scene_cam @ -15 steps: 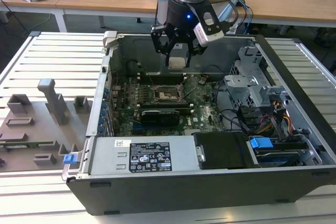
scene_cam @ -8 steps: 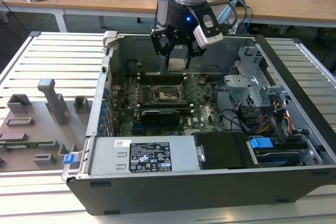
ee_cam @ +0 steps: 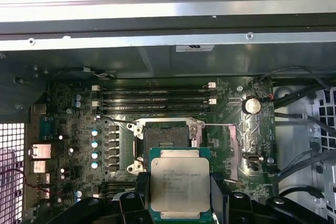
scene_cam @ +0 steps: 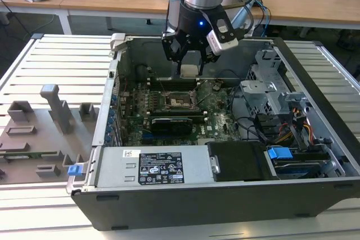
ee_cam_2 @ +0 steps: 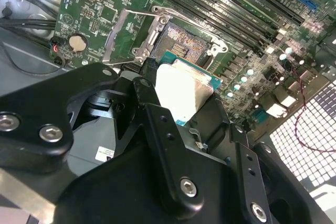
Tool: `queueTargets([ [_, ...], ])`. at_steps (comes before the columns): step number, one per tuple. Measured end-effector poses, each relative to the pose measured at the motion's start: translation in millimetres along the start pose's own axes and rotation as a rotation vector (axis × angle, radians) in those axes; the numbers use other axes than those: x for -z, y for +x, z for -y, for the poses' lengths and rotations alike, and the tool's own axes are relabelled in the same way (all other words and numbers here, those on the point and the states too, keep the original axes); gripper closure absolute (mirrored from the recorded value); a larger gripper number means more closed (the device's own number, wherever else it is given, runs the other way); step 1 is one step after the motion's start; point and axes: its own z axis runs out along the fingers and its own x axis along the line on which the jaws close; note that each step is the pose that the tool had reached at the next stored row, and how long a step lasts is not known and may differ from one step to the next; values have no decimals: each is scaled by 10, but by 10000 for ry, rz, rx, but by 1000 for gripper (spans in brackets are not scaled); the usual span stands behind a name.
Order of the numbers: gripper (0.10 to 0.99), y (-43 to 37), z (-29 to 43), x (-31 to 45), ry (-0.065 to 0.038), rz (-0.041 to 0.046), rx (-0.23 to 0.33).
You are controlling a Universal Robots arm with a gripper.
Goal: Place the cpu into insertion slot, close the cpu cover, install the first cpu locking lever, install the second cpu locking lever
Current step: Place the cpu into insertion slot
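The claw (ee_cam: 180,200) is clenched on the cpu (ee_cam: 180,182), pinching two opposite edges; the bare insertion slot (ee_cam: 165,136) lies below and just ahead of the claw, its sides apparently square with the cpu's

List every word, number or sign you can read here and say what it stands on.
Nothing reads for certain.
White label on the power supply: print too small to read.
Top of the cpu, held in the gripper: faint lines, illegible.
Sticker on the case wall: too small.
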Motion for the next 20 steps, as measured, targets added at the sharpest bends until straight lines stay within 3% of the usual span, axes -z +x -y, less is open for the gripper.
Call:
queueTargets([
  [12,541,-2,10,-108,6,0,-1],
  [13,541,-2,10,-117,29,0,-1],
  [15,541,-2,4,-133,215,5,-4],
  [20,541,8,-26,-175,441,12,-8],
])
